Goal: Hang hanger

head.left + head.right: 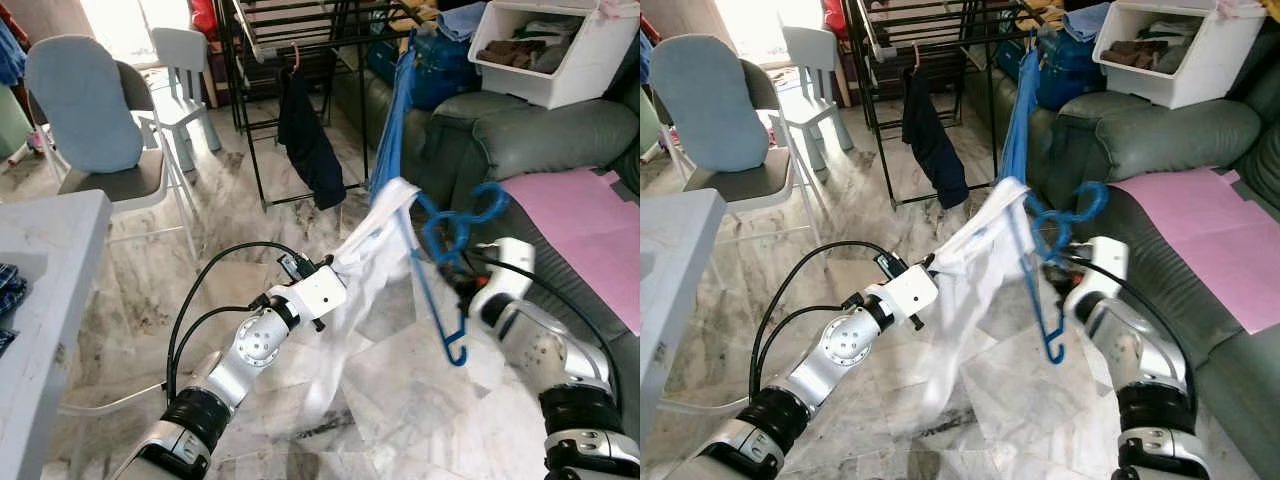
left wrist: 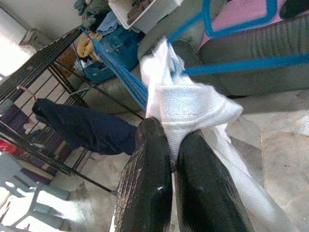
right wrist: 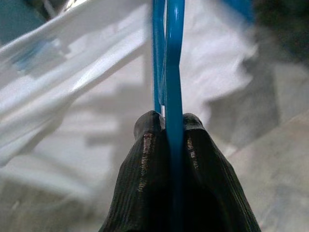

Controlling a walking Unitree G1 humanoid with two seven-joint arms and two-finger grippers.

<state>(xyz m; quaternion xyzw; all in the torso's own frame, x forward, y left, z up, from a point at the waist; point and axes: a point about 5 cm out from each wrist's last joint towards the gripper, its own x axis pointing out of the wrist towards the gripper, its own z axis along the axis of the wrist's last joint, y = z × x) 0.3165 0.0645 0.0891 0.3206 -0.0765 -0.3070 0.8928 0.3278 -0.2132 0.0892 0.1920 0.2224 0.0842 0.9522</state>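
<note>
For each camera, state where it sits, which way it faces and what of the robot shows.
Left eye, right eye: head, looking down; both arms, white garment, blue hanger, drying rack.
Left wrist: along left gripper, shut on the garment.
Right wrist: along right gripper, shut on the hanger.
Shared: garment and hanger.

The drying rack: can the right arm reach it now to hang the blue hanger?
Probably not yet. The right gripper, shut on the blue hanger, is low, and the drying rack stands farther ahead. The left gripper also holds the white garment, draped on the hanger.
</note>
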